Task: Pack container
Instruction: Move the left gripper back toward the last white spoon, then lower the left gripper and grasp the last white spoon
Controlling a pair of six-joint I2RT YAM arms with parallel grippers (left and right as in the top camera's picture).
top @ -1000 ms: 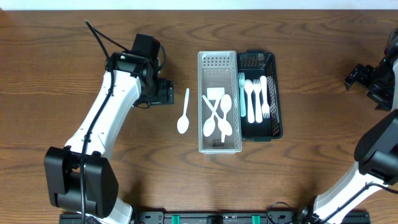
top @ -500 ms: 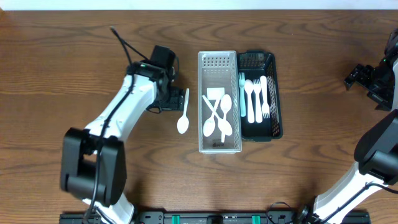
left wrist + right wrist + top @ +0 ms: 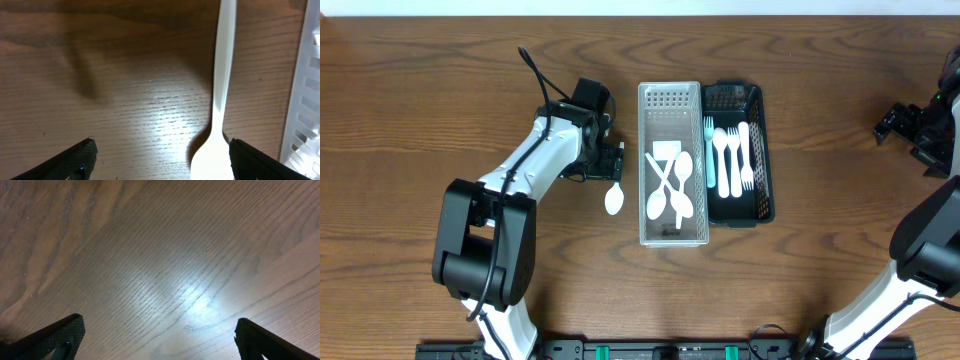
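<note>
A white plastic spoon [image 3: 614, 198] lies on the wooden table just left of the clear container [image 3: 671, 236]; in the left wrist view the spoon [image 3: 221, 95] runs from top to bottom with its bowl beside the right finger. My left gripper [image 3: 611, 160] is open over the spoon's handle, fingers [image 3: 80, 159] wide apart. The clear container holds several white spoons [image 3: 670, 185]. The black container [image 3: 765, 205] holds white forks [image 3: 731, 160]. My right gripper [image 3: 895, 122] is open and empty at the far right, over bare wood.
The clear container's wall [image 3: 305, 100] shows at the right edge of the left wrist view, close to the spoon. The two containers stand side by side at the table's middle. The right wrist view shows only wood grain.
My left arm has swung right, from left of the spoon to over its handle. The spoon, containers and right arm have not moved.
</note>
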